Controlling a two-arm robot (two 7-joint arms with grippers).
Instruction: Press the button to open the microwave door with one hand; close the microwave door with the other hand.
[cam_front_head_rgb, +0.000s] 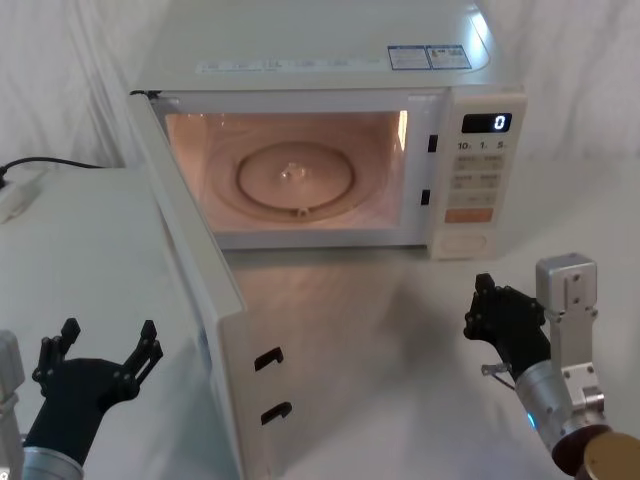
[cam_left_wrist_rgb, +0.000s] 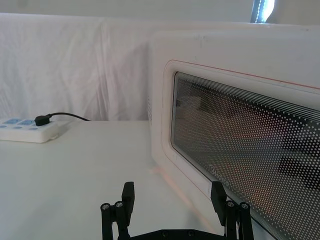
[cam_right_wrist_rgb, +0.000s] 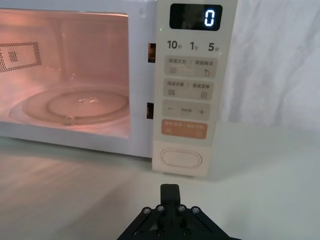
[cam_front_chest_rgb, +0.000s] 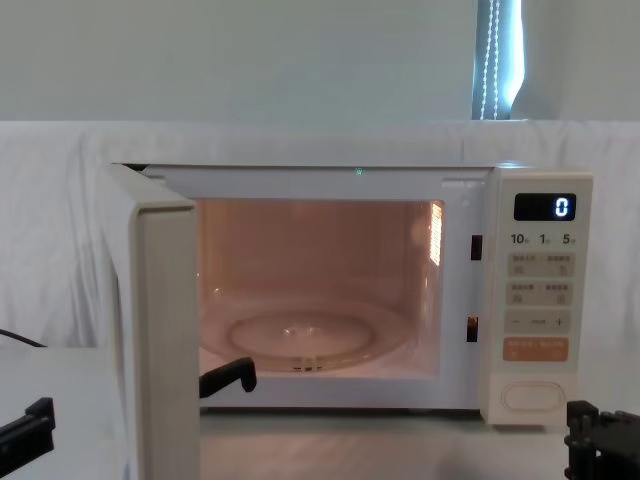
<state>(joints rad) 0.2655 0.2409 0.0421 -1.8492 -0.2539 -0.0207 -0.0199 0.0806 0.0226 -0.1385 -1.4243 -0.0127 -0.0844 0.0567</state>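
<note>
We are looking at the wide cream microwave door with its dark dotted window (cam_left_wrist_rgb: 240, 150) swung fully open toward our left, the lit cavity and its round glass turntable (cam_front_head_rgb: 295, 180) exposed. The large cream pill-shaped button (cam_right_wrist_rgb: 181, 159) is sitting at the foot of the narrow control panel, below the wide orange key (cam_right_wrist_rgb: 184, 130). Our black two-finger right end effector (cam_front_head_rgb: 503, 318) is hovering in front of and below that panel, apart from it, its fingers pressed together. Our black left end effector (cam_front_head_rgb: 98, 358) is waiting low on the outer side of the door, fingers spread wide, not yet touching it.

We are judging the opening done and the closing left. The risk is in the push: a spread finger could be catching the door's edge or skidding along the smooth window rather than driving it. Pushing near the hinge would be giving little swing, and too soft a push could be leaving the black latch hooks (cam_front_head_rgb: 270, 384) short of their slots. A hard shove might be sliding the whole oven across the white tabletop (cam_left_wrist_rgb: 70, 170).
</note>
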